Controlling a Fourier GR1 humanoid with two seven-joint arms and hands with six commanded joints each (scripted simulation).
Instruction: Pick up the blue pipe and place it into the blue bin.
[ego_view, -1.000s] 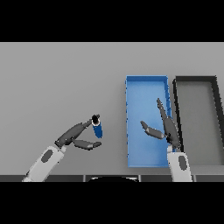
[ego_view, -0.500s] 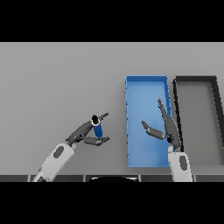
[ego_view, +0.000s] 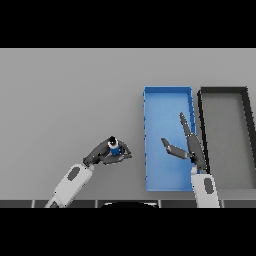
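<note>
Pipe status: the blue pipe (ego_view: 115, 148) sits inside the left hand (ego_view: 106, 153), left of centre on the grey table (ego_view: 70, 95), fingers and thumb curled round it so only a short blue stretch and a dark end cap show. Long axis looks roughly upright, top tipped a little away from the robot, though the fingers cover too much to be sure. Can't tell whether it is lifted clear of the table or resting on it. Key relation: the blue bin (ego_view: 167, 95) lies directly to the right of the held pipe, near edge close but not touching the hand, so I'd judge the carry a short sideways move to the right with the left arm, then release over the bin floor. Bin runs lengthwise away from the robot, so the pipe should fit in any orientation. Right hand (ego_view: 189, 145) hovers over the bin's right half, fingers straight and spread, thumb out to the left, holding nothing; possible crowding at the drop. Further right, dark bin (ego_view: 224, 92), not involved.
</note>
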